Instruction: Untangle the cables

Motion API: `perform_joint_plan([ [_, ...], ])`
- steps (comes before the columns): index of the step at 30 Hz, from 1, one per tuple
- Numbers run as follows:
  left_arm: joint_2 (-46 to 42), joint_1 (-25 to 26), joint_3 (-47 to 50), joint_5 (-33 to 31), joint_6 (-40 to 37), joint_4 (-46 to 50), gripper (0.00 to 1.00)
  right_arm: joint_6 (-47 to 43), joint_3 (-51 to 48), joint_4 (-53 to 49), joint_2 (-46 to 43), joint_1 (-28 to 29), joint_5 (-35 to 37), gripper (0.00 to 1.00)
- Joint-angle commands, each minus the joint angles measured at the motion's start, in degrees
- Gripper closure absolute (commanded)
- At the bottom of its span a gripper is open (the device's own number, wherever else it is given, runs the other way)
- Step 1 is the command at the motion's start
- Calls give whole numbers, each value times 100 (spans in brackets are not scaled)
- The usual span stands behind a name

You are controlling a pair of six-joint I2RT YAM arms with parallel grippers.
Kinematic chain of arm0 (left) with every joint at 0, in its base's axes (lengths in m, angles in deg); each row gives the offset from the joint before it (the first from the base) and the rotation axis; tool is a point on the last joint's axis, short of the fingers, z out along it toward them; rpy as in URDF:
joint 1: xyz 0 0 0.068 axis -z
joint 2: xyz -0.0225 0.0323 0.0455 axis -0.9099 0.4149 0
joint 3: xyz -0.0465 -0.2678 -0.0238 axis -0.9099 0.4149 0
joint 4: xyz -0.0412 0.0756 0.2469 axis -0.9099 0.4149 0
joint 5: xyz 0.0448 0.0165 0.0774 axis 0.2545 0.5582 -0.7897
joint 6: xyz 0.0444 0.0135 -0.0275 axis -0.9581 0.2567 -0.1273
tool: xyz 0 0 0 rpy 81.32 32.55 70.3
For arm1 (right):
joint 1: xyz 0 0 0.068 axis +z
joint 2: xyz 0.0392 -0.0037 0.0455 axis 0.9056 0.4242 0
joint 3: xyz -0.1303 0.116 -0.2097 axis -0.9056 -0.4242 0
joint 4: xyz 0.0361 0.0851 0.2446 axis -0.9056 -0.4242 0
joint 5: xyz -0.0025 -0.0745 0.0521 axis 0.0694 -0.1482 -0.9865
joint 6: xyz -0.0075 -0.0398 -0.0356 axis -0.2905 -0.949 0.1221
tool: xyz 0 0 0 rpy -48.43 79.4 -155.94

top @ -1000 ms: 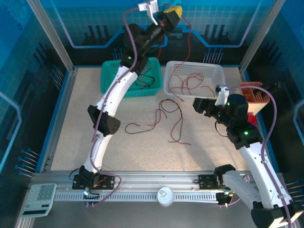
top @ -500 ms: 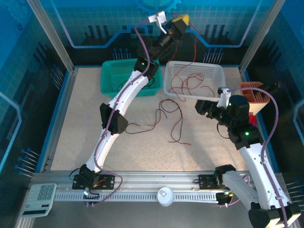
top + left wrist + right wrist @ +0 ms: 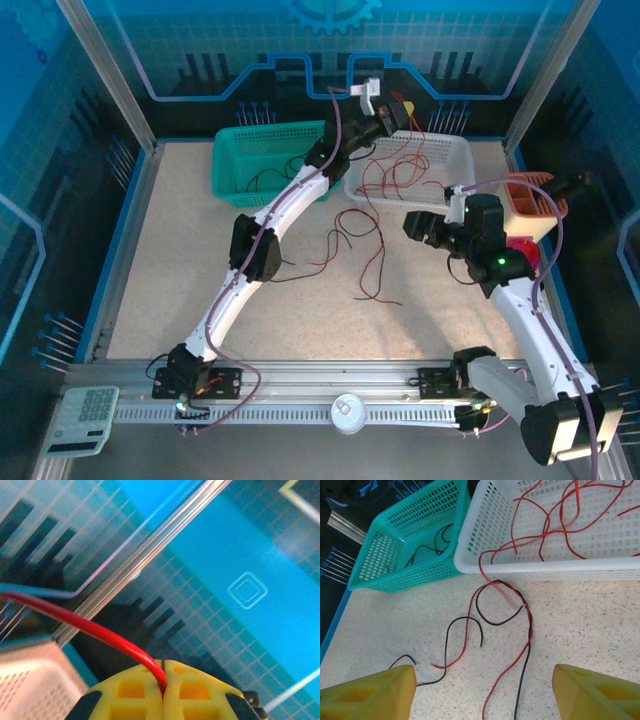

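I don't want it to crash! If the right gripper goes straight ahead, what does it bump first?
Probably the loose red and black cables on the table, just ahead of the open right gripper. The white basket lies beyond them, though depth is hard to judge.

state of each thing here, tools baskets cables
left tool, shut on a red cable
right tool, open, holding nothing
teal basket, upright, black cables inside
white basket, upright, red cables inside
loose cables, red and black, crossing on the table
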Motion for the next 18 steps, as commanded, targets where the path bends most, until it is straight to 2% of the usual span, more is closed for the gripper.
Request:
perform_joint_plan([
  [1,36,-26,43,245,179,377,99,-26,73,183,137,-91,32,27],
  [6,111,-26,121,434,169,876,92,-43,308,170,278,-99,39,27],
  [7,111,-26,122,444,175,1056,85,-56,341,145,301,-100,42,27],
  [8,92,-37,122,461,158,1199,74,-76,370,127,337,-97,35,27],
  [11,-4,-80,144,574,97,1679,57,-104,475,63,489,-93,37,27],
  [13,-133,-112,257,651,15,1891,27,-104,521,98,617,-99,-2,27],
  [14,-213,-122,330,695,-30,1973,6,-111,539,95,691,-95,-27,27],
  [15,-324,-132,423,736,-102,2076,1,-122,575,109,774,-97,-49,27],
  [18,-652,-159,702,832,-354,2317,1,-131,631,168,992,-90,-77,27],
])
